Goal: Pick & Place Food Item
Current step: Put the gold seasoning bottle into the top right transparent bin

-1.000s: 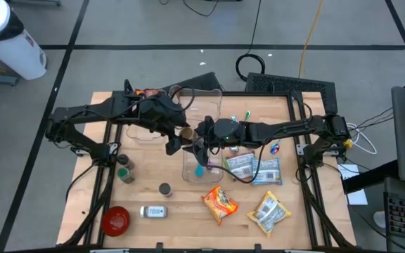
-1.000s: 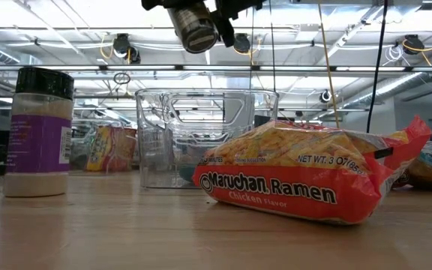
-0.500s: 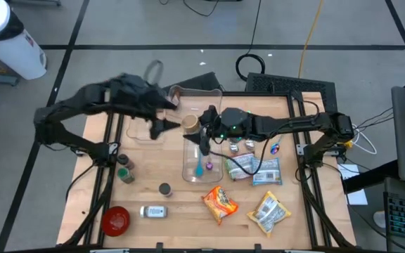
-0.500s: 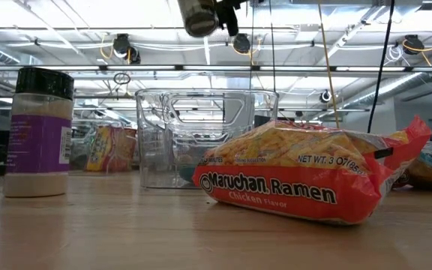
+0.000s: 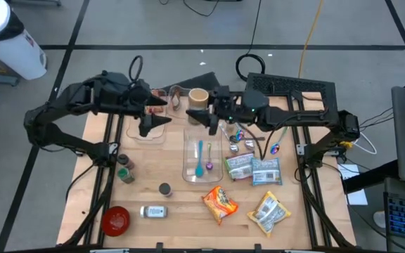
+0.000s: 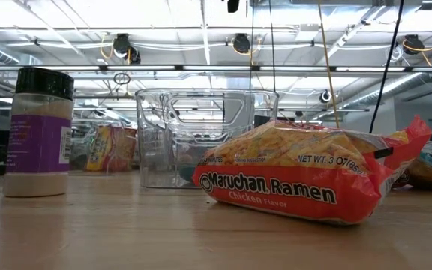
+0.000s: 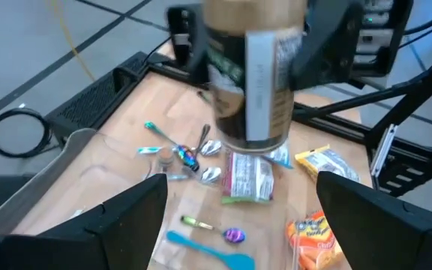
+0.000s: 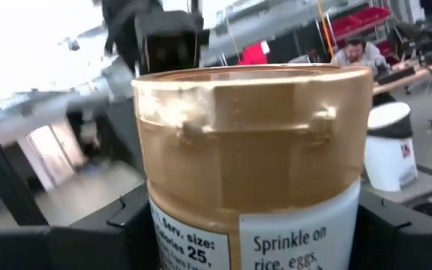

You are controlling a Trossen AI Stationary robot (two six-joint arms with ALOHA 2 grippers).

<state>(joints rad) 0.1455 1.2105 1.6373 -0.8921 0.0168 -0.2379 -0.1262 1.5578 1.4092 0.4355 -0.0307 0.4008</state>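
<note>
- "Maruchan Ramen", "Chicken Flavor" and "NET WT. 3 OZ" are printed on the ramen packet (image 6: 310,176).
- "Sprinkle on rice, eggs," is read on the gold-lidded jar (image 8: 253,172).

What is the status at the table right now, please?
Right gripper shut on gold-lidded seasoning jar, aloft at table's far edge. Left gripper open, empty, alongside. Nothing in the way.
</note>
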